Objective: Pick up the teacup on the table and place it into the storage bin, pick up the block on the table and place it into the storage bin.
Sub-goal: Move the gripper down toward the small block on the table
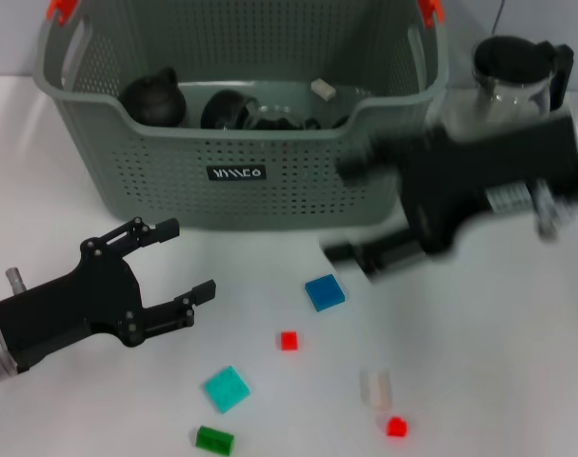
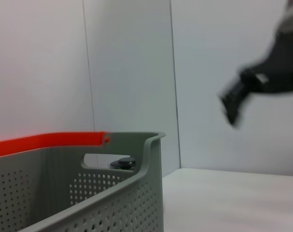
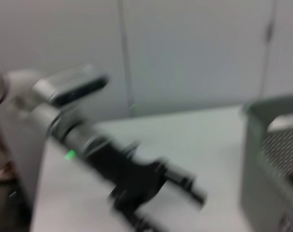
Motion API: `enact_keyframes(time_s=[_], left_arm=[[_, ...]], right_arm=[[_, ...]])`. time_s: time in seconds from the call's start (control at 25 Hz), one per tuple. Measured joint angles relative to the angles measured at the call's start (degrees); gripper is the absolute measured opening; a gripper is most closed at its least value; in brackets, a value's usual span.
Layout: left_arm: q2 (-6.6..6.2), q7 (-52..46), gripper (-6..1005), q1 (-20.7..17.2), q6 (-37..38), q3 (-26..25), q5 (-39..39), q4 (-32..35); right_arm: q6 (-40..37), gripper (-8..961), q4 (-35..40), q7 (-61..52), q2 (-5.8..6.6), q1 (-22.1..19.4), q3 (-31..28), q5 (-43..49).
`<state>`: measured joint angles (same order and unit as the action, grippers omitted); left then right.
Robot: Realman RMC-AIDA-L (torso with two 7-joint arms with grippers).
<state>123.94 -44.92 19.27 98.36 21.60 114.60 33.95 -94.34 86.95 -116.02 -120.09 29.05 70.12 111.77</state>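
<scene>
The grey-green storage bin [image 1: 241, 143] stands at the back of the table, and its wall also fills the lower left of the left wrist view [image 2: 112, 193]. Dark teacups [image 1: 153, 98] lie inside it beside a small white block [image 1: 323, 89]. Loose blocks lie on the table: blue [image 1: 325, 292], red [image 1: 289, 340], teal [image 1: 227, 388], green [image 1: 214, 439], a second red [image 1: 396, 426] and a clear one [image 1: 375, 387]. My left gripper [image 1: 186, 259] is open and empty at the lower left. My right gripper [image 1: 341, 209], blurred by motion, is open in front of the bin's right corner, above the blue block.
A glass pitcher with a black lid [image 1: 512, 71] stands to the right of the bin, behind my right arm. The right gripper [image 2: 238, 101] shows blurred in the left wrist view. The left arm [image 3: 132, 174] and the bin's corner [image 3: 272, 159] show in the right wrist view.
</scene>
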Motion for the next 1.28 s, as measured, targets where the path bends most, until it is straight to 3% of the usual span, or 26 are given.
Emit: enact_keyframes(time_s=[0.2, 0.32, 0.68, 1.28], left_arm=[[0.0, -0.02, 828, 0.08, 0.07, 0.18, 0.05, -0.03], [0.1, -0.02, 828, 0.14, 0.08, 0.19, 0.28, -0.06], [0.24, -0.06, 828, -0.06, 0.08, 0.2, 0.49, -0.12], [0.25, 0.0, 828, -0.2, 0.08, 0.2, 0.54, -0.11]], right_arm=[[-7.35, 944, -1.33, 0.9, 0.06, -3.06, 0.5, 5.02], [-7.38, 945, -3.51, 0.04, -0.18, -3.14, 2.14, 10.07], [5.87, 943, -11.84, -0.67, -0.23, -1.93, 13.77, 16.32], [14.77, 933, -18.86, -2.42, -0.31, 1.03, 24.44, 21.41]])
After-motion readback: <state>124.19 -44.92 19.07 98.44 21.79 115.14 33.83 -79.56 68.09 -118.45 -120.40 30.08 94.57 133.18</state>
